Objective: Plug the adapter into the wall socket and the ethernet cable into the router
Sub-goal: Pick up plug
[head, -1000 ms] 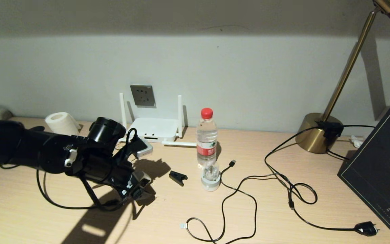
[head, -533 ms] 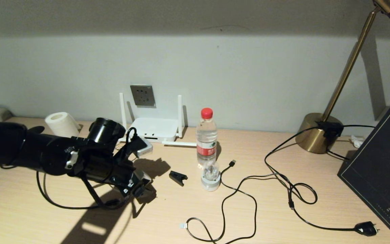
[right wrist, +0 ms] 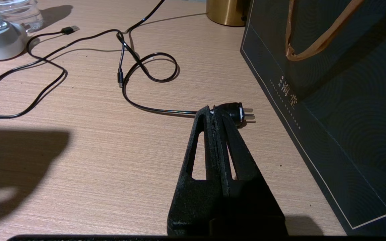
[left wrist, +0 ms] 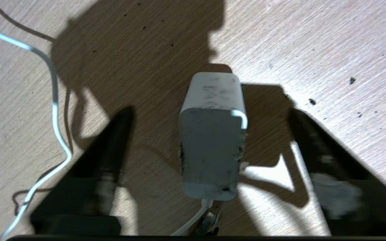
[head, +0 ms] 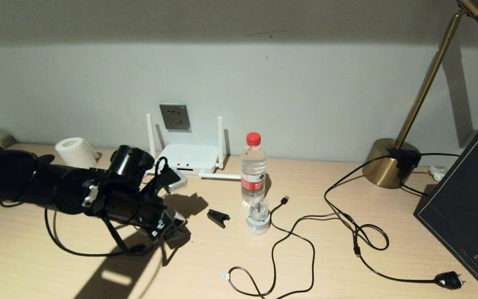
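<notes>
while jaws apart, adapter (left wrist: 213,134) between

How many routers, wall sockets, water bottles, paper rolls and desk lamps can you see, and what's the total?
Router: 1
Wall socket: 1
Water bottle: 1
Paper roll: 1
Desk lamp: 1
Total: 5

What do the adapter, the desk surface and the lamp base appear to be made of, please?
The adapter looks like smooth white plastic with rounded edges, scuffed with dark marks. The desk looks like light wood or wood-look laminate, with a fine straight grain. The lamp base looks like brass-coloured metal, with a soft sheen.
</notes>
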